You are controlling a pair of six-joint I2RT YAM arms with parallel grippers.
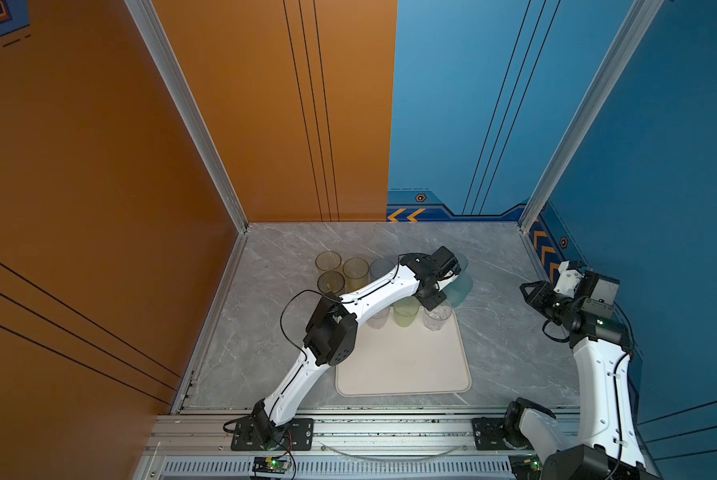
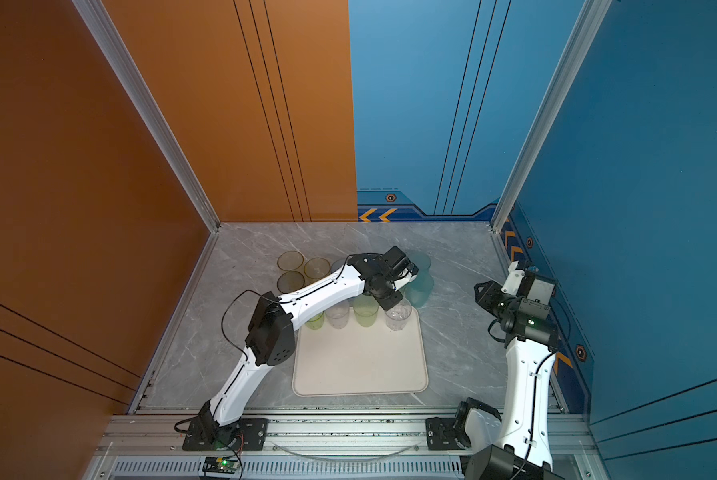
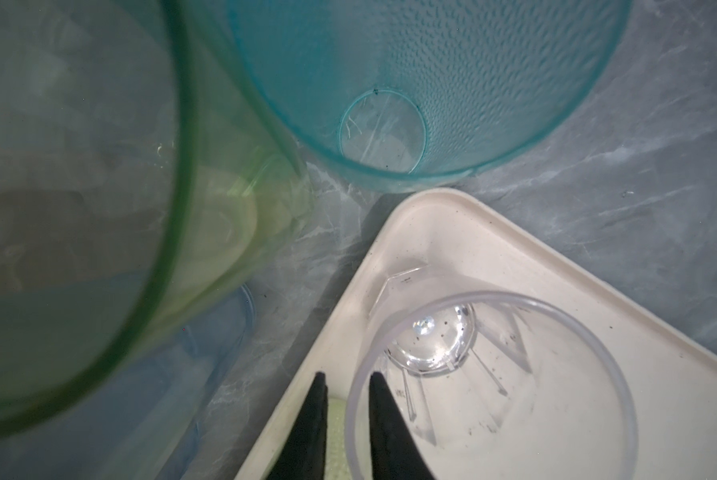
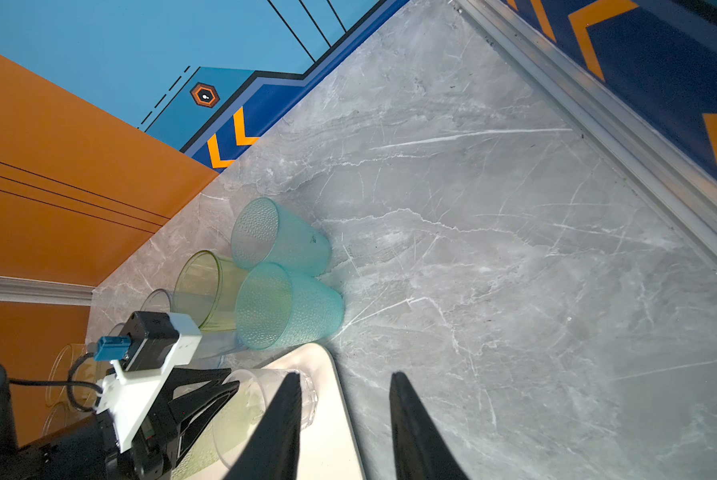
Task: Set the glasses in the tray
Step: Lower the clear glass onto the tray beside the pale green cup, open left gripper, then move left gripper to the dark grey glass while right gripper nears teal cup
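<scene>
Clear faceted tumbler [image 1: 436, 319], axis vertical, mouth up, in 1 o'clock corner of cream-white rectangular tray [image 1: 402, 361]; left claw [image 3: 347, 376] released astride its rim; right claw [image 4: 344, 374] released, empty.

Cannot see the tray's [image 1: 402, 361] corner under the left arm [image 1: 373, 291] in a top view. Cannot resolve the blurred, edge-cropped green glass [image 3: 182, 199] in the left wrist view.

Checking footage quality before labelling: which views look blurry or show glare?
Left wrist view: the near green glass is out of focus, the clear glass sharp with a bright glint at its base. Right wrist view: teal glasses crisp. Both top views: no glare.
</scene>
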